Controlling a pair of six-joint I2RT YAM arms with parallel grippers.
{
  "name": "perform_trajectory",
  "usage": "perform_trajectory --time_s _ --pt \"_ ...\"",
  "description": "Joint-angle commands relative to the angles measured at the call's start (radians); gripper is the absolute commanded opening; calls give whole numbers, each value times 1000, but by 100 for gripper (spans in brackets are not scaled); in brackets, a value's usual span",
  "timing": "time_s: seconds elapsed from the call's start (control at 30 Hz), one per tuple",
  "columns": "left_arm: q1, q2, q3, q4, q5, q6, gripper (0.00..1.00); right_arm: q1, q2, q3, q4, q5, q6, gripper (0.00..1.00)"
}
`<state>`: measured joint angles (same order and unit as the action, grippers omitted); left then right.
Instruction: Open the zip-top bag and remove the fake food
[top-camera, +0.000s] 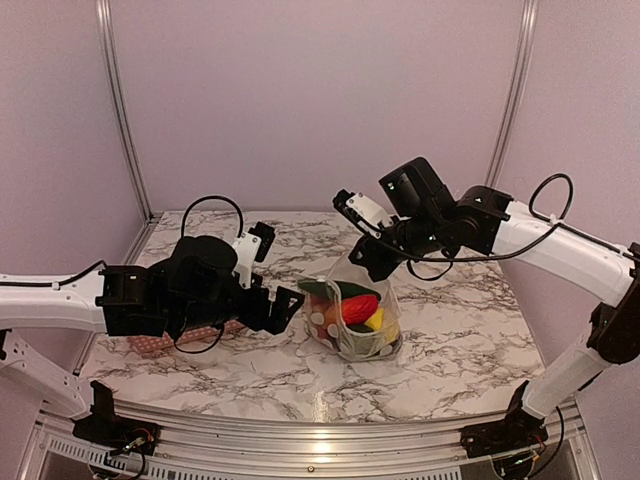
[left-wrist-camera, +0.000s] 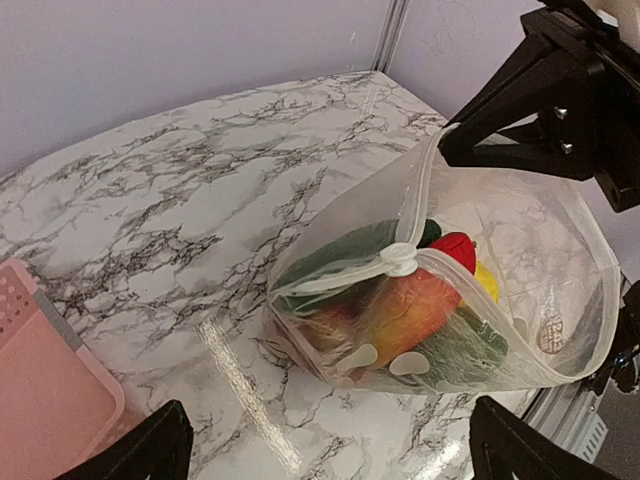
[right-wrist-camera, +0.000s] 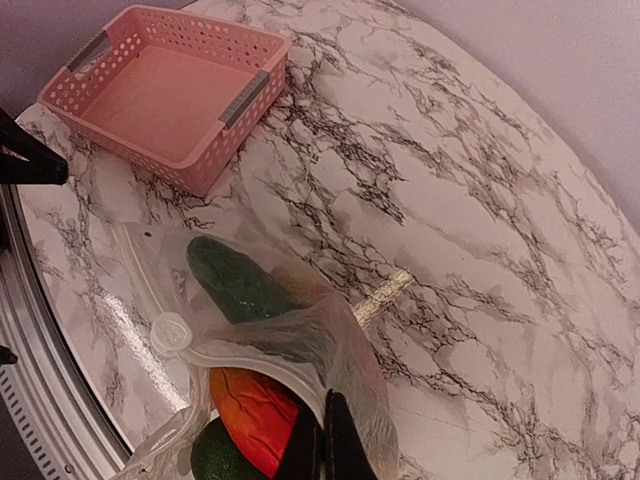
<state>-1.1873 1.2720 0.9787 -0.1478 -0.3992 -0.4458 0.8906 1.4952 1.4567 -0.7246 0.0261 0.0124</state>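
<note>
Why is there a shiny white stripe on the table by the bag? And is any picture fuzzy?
That stripe in the left wrist view is light bouncing off the glossy table, beside the zip-top bag; the picture is fairly sharp. The right wrist view has a similar streak and shine on the bag's crinkles. The top view looks softest, a little grainy.

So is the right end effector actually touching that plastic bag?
Touching. In the right wrist view, the right end effector is shut, pinching the zip-top bag at its top edge.
</note>
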Motion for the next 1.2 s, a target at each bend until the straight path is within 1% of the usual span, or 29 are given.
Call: perform_trajectory --time_s 0.0,0.03,0.1,0.2,0.23,0.3,0.43,0.5,0.57,0.7,0.97,1.17 --pt "4 -27 46 78 43 443 99 -16 4 33 20 -98 -32 0" --pt "14 -26 48 91 52 512 99 -17 6 33 16 -121 -40 0" --pt "50 -2 88 83 133 598 98 -16 8 31 9 -160 -44 0" --pt "58 82 180 -22 219 726 96 -18 7 27 9 -202 -41 0" --pt "58 111 208 -77 238 760 94 -18 8 27 9 -214 -37 0" --pt "58 149 239 -101 248 829 90 -18 12 26 11 -236 -31 0" --pt "58 167 251 -89 274 899 81 -18 13 17 11 -256 -20 0" --pt "59 178 260 -105 281 929 72 -18 9 11 12 -263 -17 0" --pt "60 192 265 -117 287 959 61 -18 5 1 15 -270 -18 0" --pt "61 224 274 -138 287 1010 47 -18 -2 -15 16 -275 -20 0" --pt "64 256 285 -150 271 1077 33 -24 -16 -28 9 -277 -39 0" --pt "77 242 268 -152 245 1107 23 -36 -28 -41 -4 -284 -60 0"
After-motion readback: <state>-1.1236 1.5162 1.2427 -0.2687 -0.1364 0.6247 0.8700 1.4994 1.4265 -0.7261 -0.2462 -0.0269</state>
